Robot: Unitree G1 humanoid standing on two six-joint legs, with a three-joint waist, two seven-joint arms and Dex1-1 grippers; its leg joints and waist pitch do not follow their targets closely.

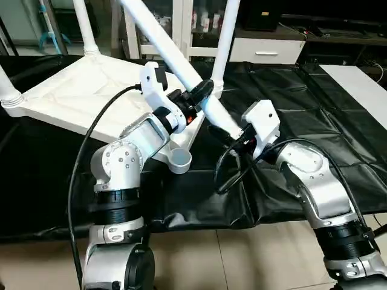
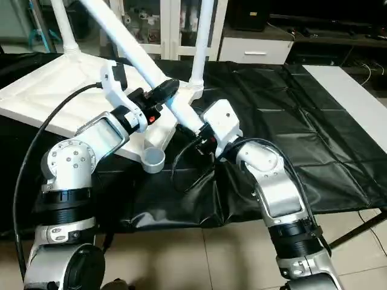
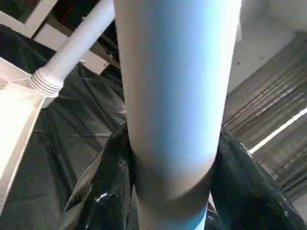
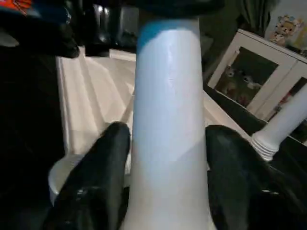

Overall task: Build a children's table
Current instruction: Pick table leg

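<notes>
The left claw (image 1: 201, 95) was clamped on a loose white leg (image 1: 175, 57), its black fingers (image 3: 103, 191) pressed against both sides of the tube, as the left wrist view showed. Lower down the same leg, the right claw (image 1: 233, 134) gripped it near its lower end, with a black finger (image 4: 98, 182) on each side of the tube in the right wrist view. The leg was a long, smooth, tapered white plastic tube, held slanted between the two claws, with its upper part rising up and to the left past the picture's top edge. Just below and left of the claws sat an empty round corner socket (image 1: 180, 159) of the children's table top (image 1: 91, 90), which lay upside down on the black-draped table (image 1: 314, 127). The top was all white, with raised ribs crossing its underside. Other legs already stood upright in their sockets: one at the far right corner (image 1: 225, 42), one at the far left corner (image 1: 84, 27), and one at the left edge (image 1: 6, 84). A flat white board (image 1: 363, 84) lay on the table well to the right.
</notes>
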